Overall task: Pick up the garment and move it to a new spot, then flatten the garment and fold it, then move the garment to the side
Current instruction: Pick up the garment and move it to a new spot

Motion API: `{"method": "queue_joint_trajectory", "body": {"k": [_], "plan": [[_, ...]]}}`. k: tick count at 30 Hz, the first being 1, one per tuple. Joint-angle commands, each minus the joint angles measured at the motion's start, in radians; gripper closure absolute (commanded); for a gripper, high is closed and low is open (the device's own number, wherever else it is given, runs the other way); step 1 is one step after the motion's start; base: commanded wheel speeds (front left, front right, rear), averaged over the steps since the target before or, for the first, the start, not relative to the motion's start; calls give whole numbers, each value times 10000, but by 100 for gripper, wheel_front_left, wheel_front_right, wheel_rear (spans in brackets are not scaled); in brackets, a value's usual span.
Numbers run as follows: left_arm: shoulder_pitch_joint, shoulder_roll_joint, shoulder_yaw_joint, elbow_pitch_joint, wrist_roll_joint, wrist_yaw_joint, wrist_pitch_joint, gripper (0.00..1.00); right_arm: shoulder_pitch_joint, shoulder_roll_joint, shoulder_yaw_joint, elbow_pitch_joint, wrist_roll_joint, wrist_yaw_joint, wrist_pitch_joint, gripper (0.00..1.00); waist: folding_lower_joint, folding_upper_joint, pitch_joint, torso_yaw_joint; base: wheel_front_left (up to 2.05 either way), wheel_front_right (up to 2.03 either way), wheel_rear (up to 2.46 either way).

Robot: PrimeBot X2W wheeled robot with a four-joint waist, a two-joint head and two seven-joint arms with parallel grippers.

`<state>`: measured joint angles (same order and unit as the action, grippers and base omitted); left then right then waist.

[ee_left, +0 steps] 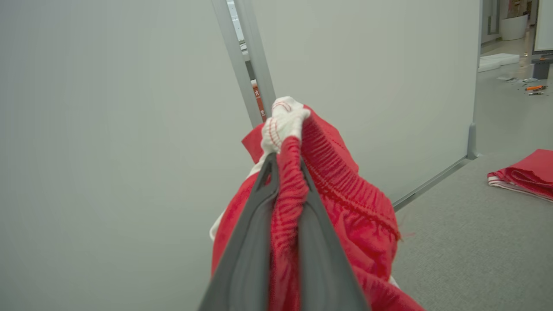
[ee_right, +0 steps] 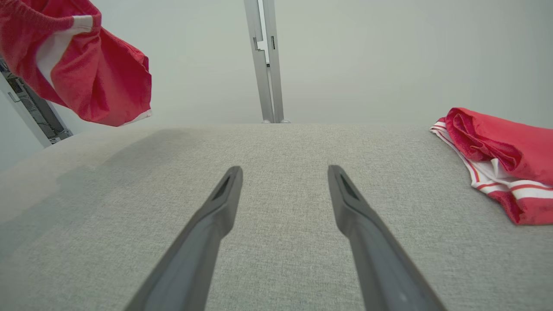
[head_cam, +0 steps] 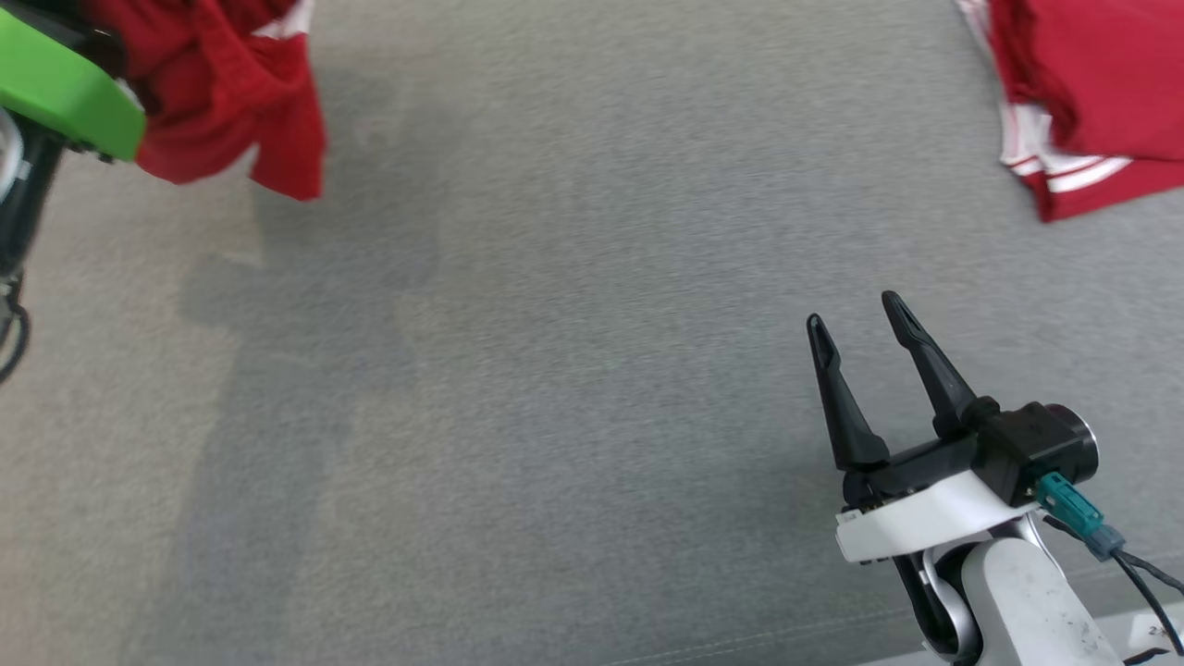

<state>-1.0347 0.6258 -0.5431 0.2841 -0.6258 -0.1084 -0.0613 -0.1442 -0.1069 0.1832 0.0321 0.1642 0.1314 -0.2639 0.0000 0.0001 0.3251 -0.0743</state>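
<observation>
Partly cut off, the red garment (ee_left: pixel 345 194) hangs clenched in the left hand (ee_left: pixel 286 160), right hand (head_cam: pixel 852 308) spread empty.

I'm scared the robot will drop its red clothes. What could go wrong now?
1. The left tool pinches just a bunched strip of the red garment, near its elastic band, so it might slip out.
2. The garment hangs crumpled in the air, and the right tool is open and away from it, so it may land in a messy heap.
3. A second red garment lies at the right; the two could get mixed.
</observation>
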Motion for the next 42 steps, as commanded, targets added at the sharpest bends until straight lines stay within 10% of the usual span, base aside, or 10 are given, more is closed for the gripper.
{"method": "queue_joint_trajectory", "body": {"k": [1,11,24,27,28,29,42], "plan": [[276,-28,-65,-353,-35,97,80,100,168,28,-37,-4,52,-14,-1,0,0,-1,-964,-1456,0,0,0],[989,-886,-1467,-2180,864,502,356,100,380,262,-604,-353,65,-14,-1,0,0,-1,-401,-1948,0,0,0],[2745,-2573,-3017,1179,1576,858,-1475,100,-159,475,-384,-393,43,-14,-1,0,0,-1,637,-1408,0,0,0],[2940,-2946,-2968,1954,1467,915,-1728,55,-186,439,-456,-395,14,-14,-1,0,0,-1,657,-1176,0,0,0],[2982,-3083,-2920,2142,1453,960,-1817,7,-179,405,-456,-384,14,-14,-1,0,0,-1,628,-1086,0,0,0],[2999,-3182,-2860,2243,1479,1037,-1886,0,-162,375,-458,-370,6,-14,-1,0,0,-1,584,-998,0,0,0],[5937,-3591,-144,-739,2464,2733,-2034,0,462,111,-366,-124,7,-14,-1,0,0,-1,-1194,222,0,0,0]]}}
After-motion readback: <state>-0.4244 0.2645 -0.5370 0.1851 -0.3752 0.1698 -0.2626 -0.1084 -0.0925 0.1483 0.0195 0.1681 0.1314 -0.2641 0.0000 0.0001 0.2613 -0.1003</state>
